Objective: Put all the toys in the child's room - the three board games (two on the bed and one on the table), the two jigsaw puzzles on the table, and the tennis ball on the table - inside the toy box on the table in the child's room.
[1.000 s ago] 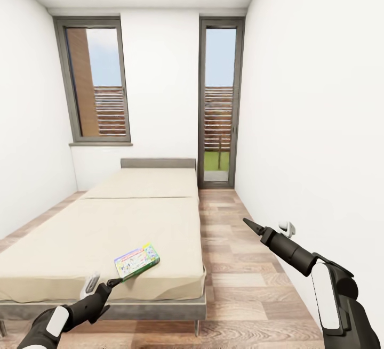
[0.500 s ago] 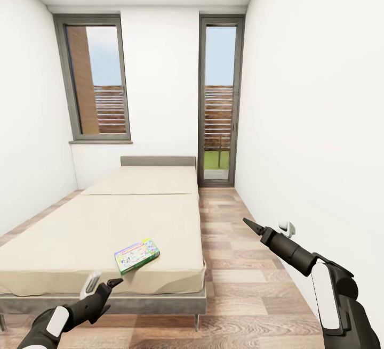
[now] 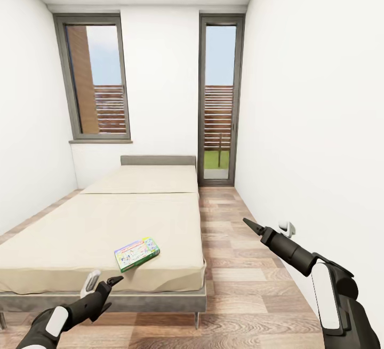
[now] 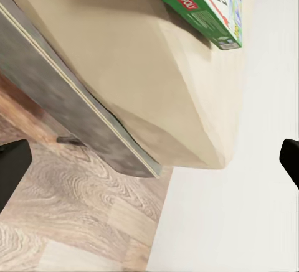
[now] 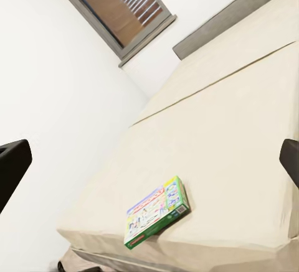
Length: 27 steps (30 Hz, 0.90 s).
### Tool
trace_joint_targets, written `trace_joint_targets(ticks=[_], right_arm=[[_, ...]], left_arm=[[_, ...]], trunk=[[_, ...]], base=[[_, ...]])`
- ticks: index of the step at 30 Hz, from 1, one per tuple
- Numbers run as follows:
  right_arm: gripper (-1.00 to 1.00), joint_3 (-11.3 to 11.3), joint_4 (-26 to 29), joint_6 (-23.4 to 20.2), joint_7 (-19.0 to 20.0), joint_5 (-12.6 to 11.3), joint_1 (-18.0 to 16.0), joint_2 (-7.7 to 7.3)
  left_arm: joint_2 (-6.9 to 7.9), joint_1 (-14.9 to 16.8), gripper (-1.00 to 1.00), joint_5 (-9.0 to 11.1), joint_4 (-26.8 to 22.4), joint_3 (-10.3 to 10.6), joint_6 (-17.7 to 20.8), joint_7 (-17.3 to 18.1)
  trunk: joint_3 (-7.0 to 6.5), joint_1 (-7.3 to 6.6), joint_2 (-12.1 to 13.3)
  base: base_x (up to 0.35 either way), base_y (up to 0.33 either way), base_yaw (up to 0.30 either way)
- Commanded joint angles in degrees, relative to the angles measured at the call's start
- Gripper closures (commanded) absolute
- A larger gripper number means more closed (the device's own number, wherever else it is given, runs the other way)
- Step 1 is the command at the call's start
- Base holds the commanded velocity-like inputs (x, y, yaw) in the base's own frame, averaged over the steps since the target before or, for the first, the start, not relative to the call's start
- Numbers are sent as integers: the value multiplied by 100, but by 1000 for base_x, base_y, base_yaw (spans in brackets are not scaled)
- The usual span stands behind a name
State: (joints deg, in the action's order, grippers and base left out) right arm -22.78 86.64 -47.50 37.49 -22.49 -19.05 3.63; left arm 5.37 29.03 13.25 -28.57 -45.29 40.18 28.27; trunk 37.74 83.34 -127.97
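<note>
Over the last second the whole head view has drawn back a little: the wide low bed with beige mattress pads and a grey frame (image 3: 133, 216) sits higher and slightly smaller in the picture and more wood-plank floor (image 3: 240, 295) shows below its foot rail, which reads as the camera and base backing away, not the bed or the box shifting. The small flat white-and-green board game box with a colourful printed lid (image 3: 136, 253) lies flat near the foot corner of the mattress, unheld. For the task, I judge that this retreat opens the gap to a toy yet to be collected, so the pickup here has not begun. The left gripper (image 3: 101, 281) hovers low in front of the foot rail, just short of and below the box, apart from it, its two fingers spread and empty; its wrist camera looks up past the mattress corner at the box's green edge (image 4: 199, 4). The right gripper (image 3: 269, 228) is held out over the floor beside the bed, well apart from the box, also spread and holding nothing.
</note>
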Motion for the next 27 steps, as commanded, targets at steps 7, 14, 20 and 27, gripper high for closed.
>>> trace_joint_targets(ticks=[7,14,20,27], right_arm=[[-100,-11,2,-39,24,-1,-11,6],[-100,-15,2,-40,30,-2,-11,6],[-100,-11,-2,-35,30,-1,-9,6],[-100,-9,-6,-32,31,-1,-10,11]], left_arm=[[138,6,-100,2,0,-25,120,402],[228,6,-100,-2,0,-27,232,448],[228,6,-100,-6,0,-24,230,443],[224,6,-100,-7,2,-18,226,436]], trunk=[[7,-1,-3],[7,-1,-3],[7,-1,-3],[7,-1,-3]], base=[[0,0,0],[114,0,0],[193,0,0],[45,0,0]])
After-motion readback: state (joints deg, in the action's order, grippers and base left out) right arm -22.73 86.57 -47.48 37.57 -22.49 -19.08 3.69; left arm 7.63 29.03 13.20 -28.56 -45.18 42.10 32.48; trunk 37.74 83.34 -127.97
